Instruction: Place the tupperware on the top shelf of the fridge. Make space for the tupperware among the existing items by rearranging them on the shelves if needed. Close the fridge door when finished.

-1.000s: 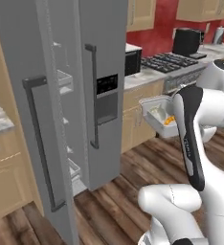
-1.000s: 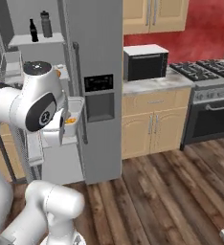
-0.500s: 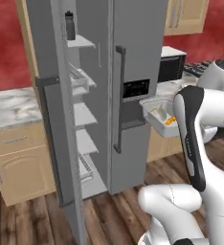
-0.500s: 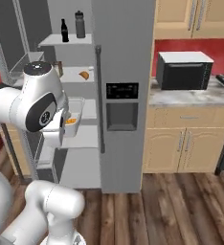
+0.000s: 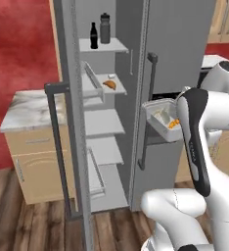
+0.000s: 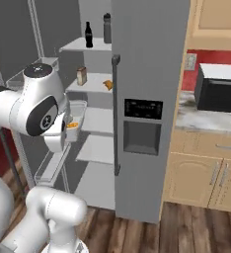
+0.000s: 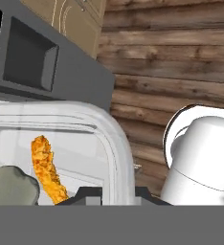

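Clearance on the top shelf (image 5: 114, 45) is what we would judge first: the cola bottle (image 5: 93, 36) and the sports bottle (image 5: 104, 28) stand close together on it, the cola bottle nearer the front edge, near the upper middle of the left base frame, and the front strip isn't free, so we would make room first, then slide the tupperware (image 5: 161, 118) in level and low over that front edge, keeping it flat so the orange food (image 7: 47, 169) stays put. The croissant piece (image 6: 107, 85) and carton (image 6: 81, 75) sit one shelf lower and need no moving, we think. Our hand (image 7: 111, 194) is pinched tight on the tupperware's rim, carrying it in mid-air in front of the open fridge (image 6: 152, 89).
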### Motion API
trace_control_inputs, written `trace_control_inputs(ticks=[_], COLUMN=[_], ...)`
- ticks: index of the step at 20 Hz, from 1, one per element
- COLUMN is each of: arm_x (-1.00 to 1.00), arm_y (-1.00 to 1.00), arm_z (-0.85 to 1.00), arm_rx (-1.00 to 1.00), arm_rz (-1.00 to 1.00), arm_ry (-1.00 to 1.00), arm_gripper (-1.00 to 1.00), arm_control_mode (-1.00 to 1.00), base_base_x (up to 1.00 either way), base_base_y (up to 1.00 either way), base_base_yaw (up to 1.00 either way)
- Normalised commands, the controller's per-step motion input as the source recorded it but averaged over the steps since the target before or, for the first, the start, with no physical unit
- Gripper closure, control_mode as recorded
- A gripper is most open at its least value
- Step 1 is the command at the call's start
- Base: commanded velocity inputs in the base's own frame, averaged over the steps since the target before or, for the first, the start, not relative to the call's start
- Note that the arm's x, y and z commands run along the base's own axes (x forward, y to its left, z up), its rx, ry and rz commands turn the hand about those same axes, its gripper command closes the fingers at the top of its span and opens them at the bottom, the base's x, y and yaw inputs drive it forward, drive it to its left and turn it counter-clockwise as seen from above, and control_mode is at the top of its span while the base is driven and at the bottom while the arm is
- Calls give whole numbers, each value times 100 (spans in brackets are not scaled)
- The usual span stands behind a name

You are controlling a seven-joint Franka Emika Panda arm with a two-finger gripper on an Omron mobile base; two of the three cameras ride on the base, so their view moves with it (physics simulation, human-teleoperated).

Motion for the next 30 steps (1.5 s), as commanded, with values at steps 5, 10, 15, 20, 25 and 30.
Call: trace_control_inputs(ticks=[5,10,15,20,25,30], arm_x=[0,0,0,0,0,0], arm_y=[0,0,0,0,0,0], arm_z=[0,0,0,0,0,0], arm_rx=[0,0,0,0,0,0], arm_rz=[0,0,0,0,0,0], arm_ry=[0,0,0,0,0,0], arm_gripper=[100,100,100,100,100,100], arm_control_mode=[100,100,100,100,100,100], base_base_x=[61,66,63,56,54,34], base_base_y=[-44,-36,-38,-40,-25,-3], base_base_yaw=[37,33,28,22,14,5])
